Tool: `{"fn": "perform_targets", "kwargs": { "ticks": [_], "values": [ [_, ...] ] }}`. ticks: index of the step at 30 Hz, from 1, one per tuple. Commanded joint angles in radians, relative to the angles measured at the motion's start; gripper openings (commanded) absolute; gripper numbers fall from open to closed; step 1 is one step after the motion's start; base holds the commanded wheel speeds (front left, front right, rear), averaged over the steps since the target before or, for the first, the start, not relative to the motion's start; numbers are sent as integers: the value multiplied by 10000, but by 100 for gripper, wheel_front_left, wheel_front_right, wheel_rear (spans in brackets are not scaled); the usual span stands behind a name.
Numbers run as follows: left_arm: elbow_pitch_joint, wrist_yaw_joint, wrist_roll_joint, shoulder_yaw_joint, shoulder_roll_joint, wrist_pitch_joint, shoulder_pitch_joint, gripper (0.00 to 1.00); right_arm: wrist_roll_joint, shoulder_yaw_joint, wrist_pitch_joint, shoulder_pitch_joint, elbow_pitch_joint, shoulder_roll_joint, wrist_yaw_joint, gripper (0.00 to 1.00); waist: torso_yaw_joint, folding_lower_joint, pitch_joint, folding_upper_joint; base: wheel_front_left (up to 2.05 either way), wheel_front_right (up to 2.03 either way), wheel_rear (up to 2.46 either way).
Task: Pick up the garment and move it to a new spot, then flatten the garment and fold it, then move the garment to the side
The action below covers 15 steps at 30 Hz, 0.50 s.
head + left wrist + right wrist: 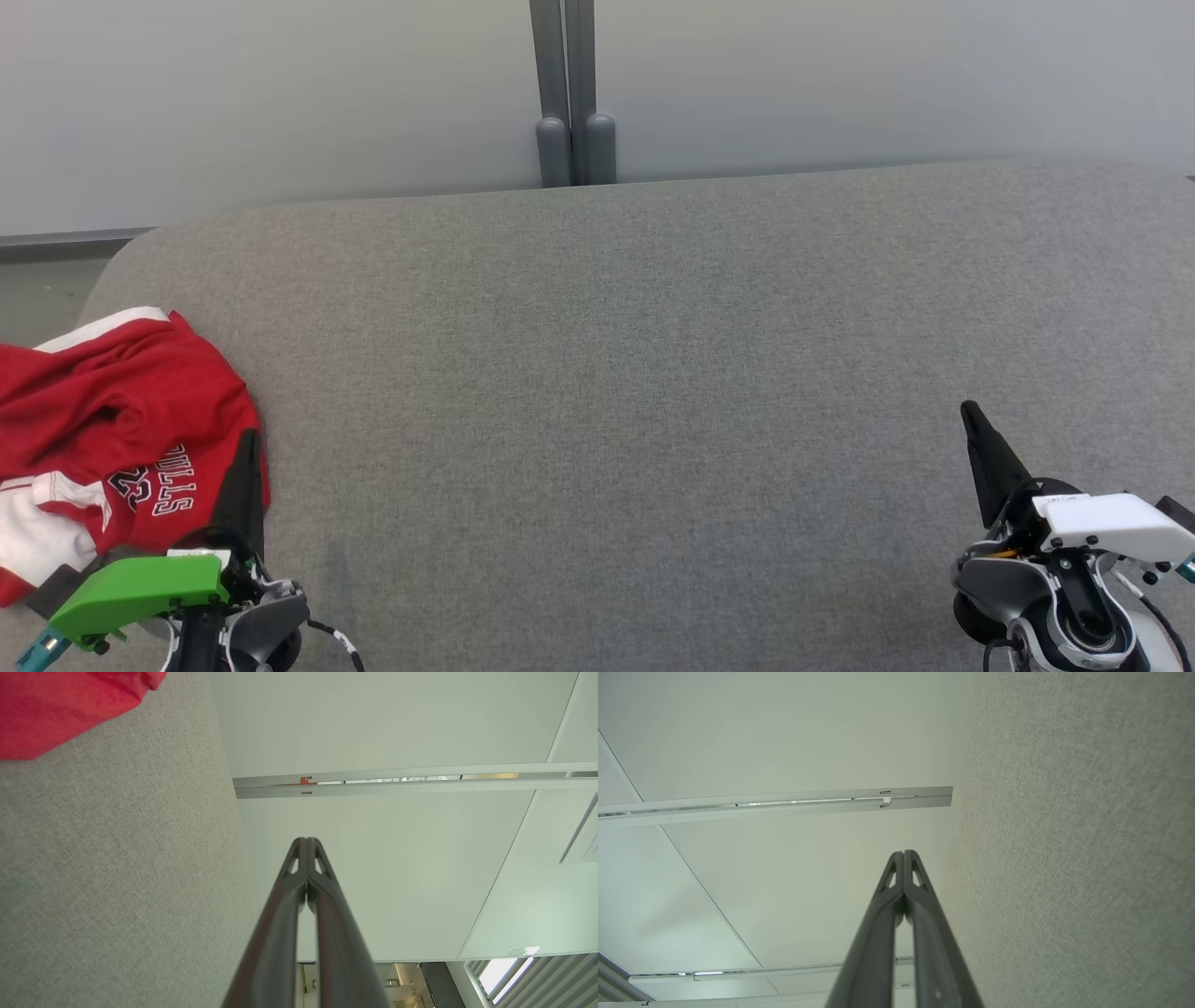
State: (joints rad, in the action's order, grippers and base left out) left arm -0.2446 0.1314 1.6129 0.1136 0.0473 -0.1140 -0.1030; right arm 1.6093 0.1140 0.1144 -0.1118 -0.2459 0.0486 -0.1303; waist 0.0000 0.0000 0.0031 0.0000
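The garment (112, 420) is a red jersey with white trim and lettering, lying crumpled at the left edge of the grey upholstered surface (635, 373). Its red cloth (60, 704) fills the upper left corner of the left wrist view. My left gripper (248, 443) is shut and empty, its fingers (306, 847) pressed together at the tips, right beside the garment's right edge. Far off at the lower right, my right gripper (971, 415) is also shut with nothing in it, fingertips (903, 856) touching.
A pale wall panel stands behind the surface, with a grey post (571, 93) at its middle. The surface's rounded back left corner (140, 247) drops to a strip of floor. Wide bare grey fabric stretches between the two grippers.
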Motion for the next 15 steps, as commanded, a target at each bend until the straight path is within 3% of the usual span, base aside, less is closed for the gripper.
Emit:
{"fn": "perform_targets", "kwargs": {
  "ticks": [1,15],
  "values": [
    [12,13,-11,20,72,-26,-130,0,74,8,18,101,52,40,-9,0,0,0,0,0,0,0,0],
    [12,13,-11,20,72,-26,-131,0,74,8,18,102,52,40,-9,0,0,0,0,0,0,0,0]
  ]
}}
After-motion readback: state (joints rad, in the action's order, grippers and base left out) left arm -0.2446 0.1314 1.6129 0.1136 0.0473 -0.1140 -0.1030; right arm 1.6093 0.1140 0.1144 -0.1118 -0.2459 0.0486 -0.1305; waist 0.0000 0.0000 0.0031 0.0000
